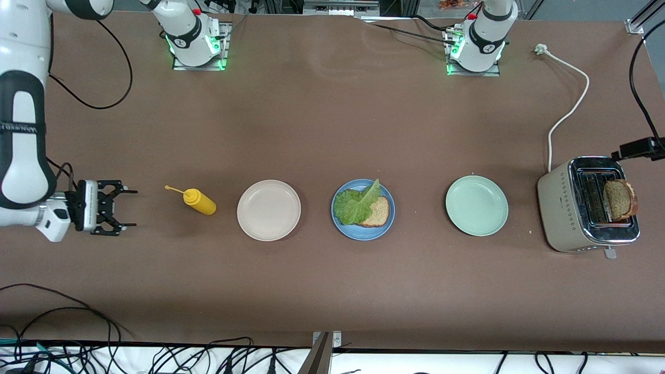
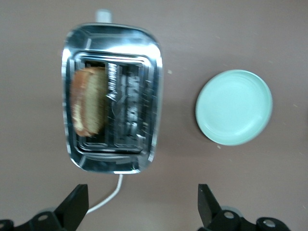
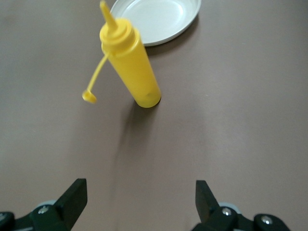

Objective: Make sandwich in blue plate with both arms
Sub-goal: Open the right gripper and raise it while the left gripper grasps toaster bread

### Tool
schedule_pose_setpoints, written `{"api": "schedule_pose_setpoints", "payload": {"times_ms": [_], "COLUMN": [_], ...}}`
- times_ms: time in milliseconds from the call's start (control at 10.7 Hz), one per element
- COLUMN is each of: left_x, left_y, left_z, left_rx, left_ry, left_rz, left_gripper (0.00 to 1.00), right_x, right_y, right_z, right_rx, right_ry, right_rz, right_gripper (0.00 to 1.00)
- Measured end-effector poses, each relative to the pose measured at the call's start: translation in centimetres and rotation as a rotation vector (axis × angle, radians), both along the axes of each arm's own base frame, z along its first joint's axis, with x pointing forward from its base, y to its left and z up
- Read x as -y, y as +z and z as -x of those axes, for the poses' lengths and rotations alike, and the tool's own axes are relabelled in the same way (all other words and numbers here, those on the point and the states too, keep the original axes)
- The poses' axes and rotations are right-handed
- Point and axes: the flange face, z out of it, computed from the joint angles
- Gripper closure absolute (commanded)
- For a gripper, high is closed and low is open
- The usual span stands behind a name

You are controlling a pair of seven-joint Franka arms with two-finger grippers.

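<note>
The blue plate [image 1: 359, 232] lies mid-table and holds one brown bread slice [image 1: 378, 212] with a green lettuce leaf [image 1: 353, 205] lying over it. A second bread slice [image 1: 619, 199] stands in a slot of the toaster [image 1: 558, 208]; the left wrist view shows it from above [image 2: 89, 101]. My left gripper [image 2: 143, 207] is open and empty, up over the table by the toaster's cord end. Only a black part of the left hand [image 1: 638, 148] shows in the front view. My right gripper [image 1: 132, 208] is open and empty, low over the right arm's end of the table.
A yellow squeeze bottle [image 1: 200, 201] with its cap off stands between the right gripper and a beige plate [image 1: 268, 210]. A mint-green plate [image 1: 476, 205] lies between the blue plate and the toaster. The toaster's white cord [image 1: 569, 111] runs toward the left arm's base.
</note>
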Motion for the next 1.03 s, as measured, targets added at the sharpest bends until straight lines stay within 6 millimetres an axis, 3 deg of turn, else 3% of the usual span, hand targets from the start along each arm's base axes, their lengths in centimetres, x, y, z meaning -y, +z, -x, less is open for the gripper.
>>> {"api": "schedule_pose_setpoints", "payload": {"times_ms": [187,374,655,935,1029], "left_x": [-4.0,-6.4,-7.6,-8.2,-8.4], "left_y": [-2.9,-5.2,-7.2,-10.9,-12.1], "left_z": [-1.1,-1.8,-2.8,-3.2,-3.5], "left_rx": [0.038,0.066,0.098,0.040,0.036], "left_ry": [0.004,-0.025,-0.035,-0.053,-0.054], "left_rz": [-0.025,-0.028,-0.039,-0.056,-0.056], "left_gripper": [0.00,0.00,0.00,0.01,0.19], "right_x": [-1.2,-2.3,-4.7,-9.5,-10.9], "right_y": [4.6,8.1,13.0,18.4,19.8], "right_z": [0.2,1.0,2.8,4.1,4.6], "right_rx": [-0.044,-0.094,-0.188,-0.214,-0.229], "right_ry": [-0.096,-0.223,-0.466,-0.671,-0.749], "right_rz": [0.102,0.171,0.285,0.389,0.402], "right_gripper": [0.00,0.00,0.00,0.00,0.00]}}
